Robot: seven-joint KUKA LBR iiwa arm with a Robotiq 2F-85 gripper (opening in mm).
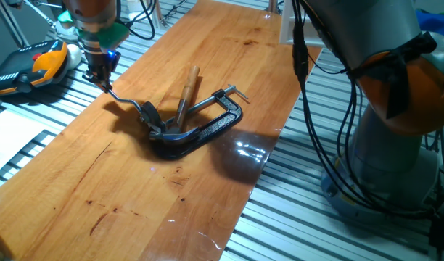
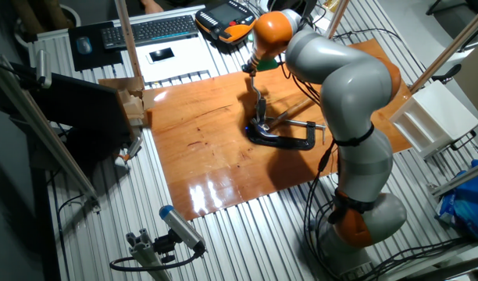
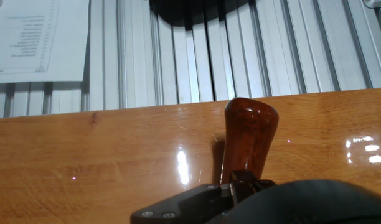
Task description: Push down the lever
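The lever [image 1: 128, 100] is a thin silvery bent rod that rises to the left from a small bracket [image 1: 154, 122] on the wooden board [image 1: 99, 196]. My gripper [image 1: 106, 84] is at the rod's upper end, with its dark fingers together right at the knob. In the hand view the reddish-brown knob [image 3: 249, 137] fills the middle, well above the board, with a dark part of the hand [image 3: 284, 202] below it. In the other fixed view the gripper [image 2: 255, 70] stands over the lever [image 2: 259, 100].
A wooden-handled hammer [image 1: 190, 83] and a black C-clamp [image 1: 211, 125] lie against the bracket. An orange and black pendant [image 1: 40, 64] lies off the board at the left. The robot's base [image 1: 396, 145] stands at the right. A paper sheet [image 3: 38, 37] lies on the slatted table.
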